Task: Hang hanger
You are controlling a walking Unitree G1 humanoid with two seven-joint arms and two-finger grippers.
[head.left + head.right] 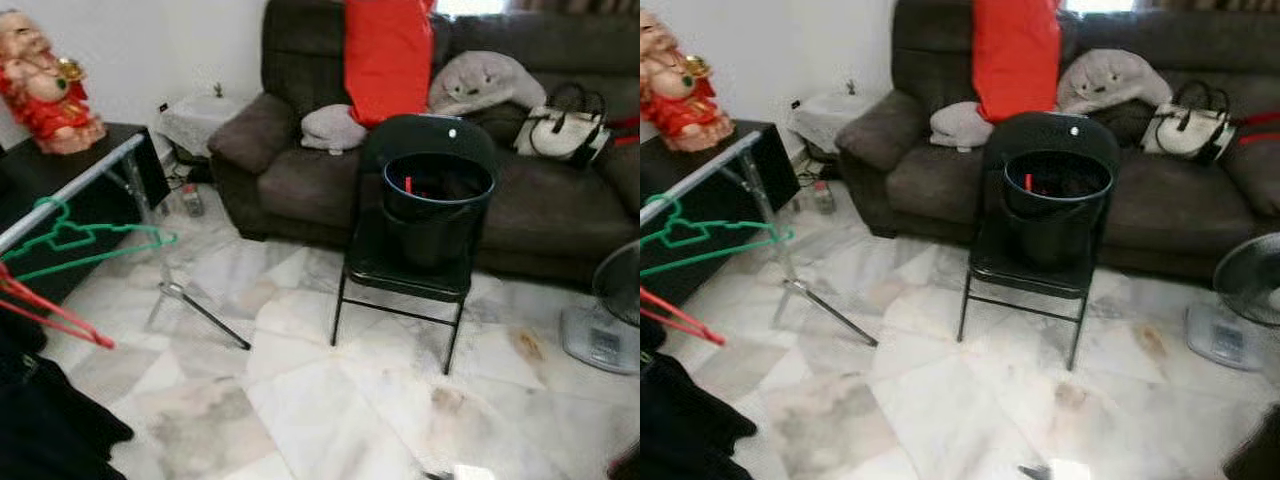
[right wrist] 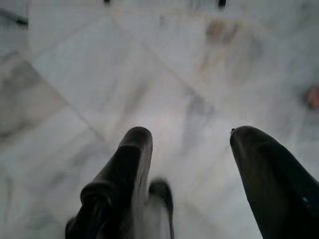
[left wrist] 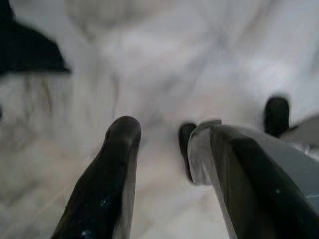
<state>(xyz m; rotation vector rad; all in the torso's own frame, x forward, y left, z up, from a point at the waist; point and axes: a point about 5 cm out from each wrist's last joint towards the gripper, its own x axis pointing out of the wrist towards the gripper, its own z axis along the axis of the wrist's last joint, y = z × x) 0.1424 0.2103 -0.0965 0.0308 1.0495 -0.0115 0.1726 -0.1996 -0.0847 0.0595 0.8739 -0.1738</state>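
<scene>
A green hanger [image 1: 88, 240] hangs on the slanted silver rail of a clothes rack [image 1: 75, 185] at the left. Below it a red hanger [image 1: 55, 312] juts out above a black garment [image 1: 40, 425]. A black bucket [image 1: 437, 205] stands on a black folding chair [image 1: 400, 270] in the middle of the room, and a small red piece [image 1: 408, 185] shows inside the bucket. My left gripper [image 3: 164, 132] points down at the marble floor, open and holding nothing. My right gripper [image 2: 192, 137] is also open over bare floor.
A dark brown sofa [image 1: 300, 170] runs along the back with a red cloth [image 1: 388, 55], grey cushions and a white handbag [image 1: 562, 125]. A fan [image 1: 610, 310] stands at the right. A black cabinet [image 1: 90, 200] with a figurine [image 1: 40, 85] is behind the rack.
</scene>
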